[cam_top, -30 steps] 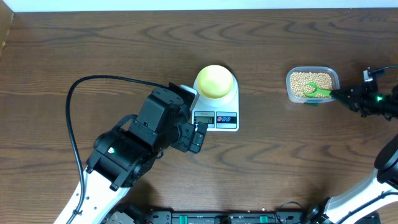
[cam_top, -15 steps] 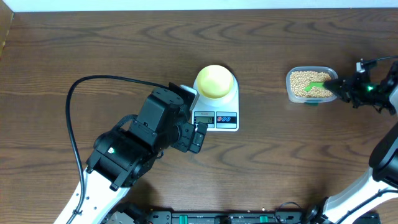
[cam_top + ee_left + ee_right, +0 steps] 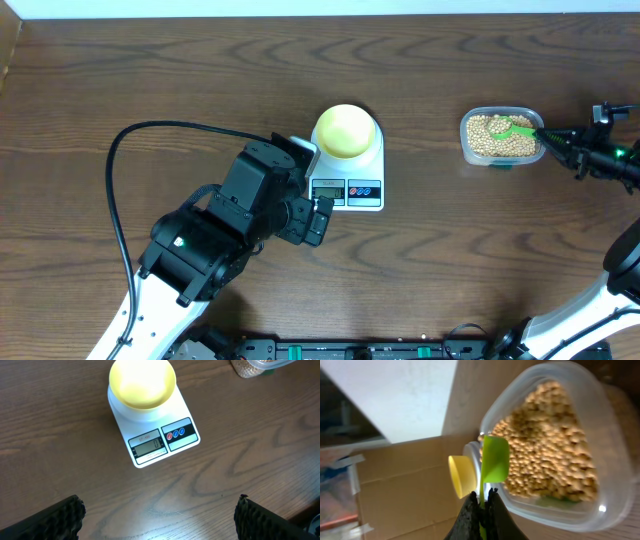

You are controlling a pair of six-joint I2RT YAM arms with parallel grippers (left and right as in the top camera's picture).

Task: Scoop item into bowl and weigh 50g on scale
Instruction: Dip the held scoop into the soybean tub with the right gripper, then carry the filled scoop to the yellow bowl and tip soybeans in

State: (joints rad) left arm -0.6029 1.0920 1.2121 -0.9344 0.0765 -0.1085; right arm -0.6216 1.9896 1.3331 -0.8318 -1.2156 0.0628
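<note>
Our right gripper [image 3: 482,504] is pinched tight on the thin handle of the green spoon [image 3: 494,460], with no gap showing between the jaws. The scoop end hangs over the clear plastic tub [image 3: 464,140], just above or barely touching the heap of beans [image 3: 555,445]. From the wrist view we see mostly the back of the scoop, but it is full of beans.

Our left gripper [image 3: 160,516] stands wide open and holds nothing. It hovers over the bare table [image 3: 150,80] on the near side of the scale [image 3: 165,442], apart from it.

The bowl [image 3: 142,382] sits upright and centred on the scale's round platform. As far as we can make out, its pale yellow inside is clean, with no beans in it. The display is lit and reads 0.

We judge the task to be at its very start. The set-up is done: the bowl is on the scale and the spoon is in hand at the supply. The whole of the weighing is left. We must carry the full scoop across to the bowl, well apart from the tub, tip it in, and repeat until the scale reads the target.
</note>
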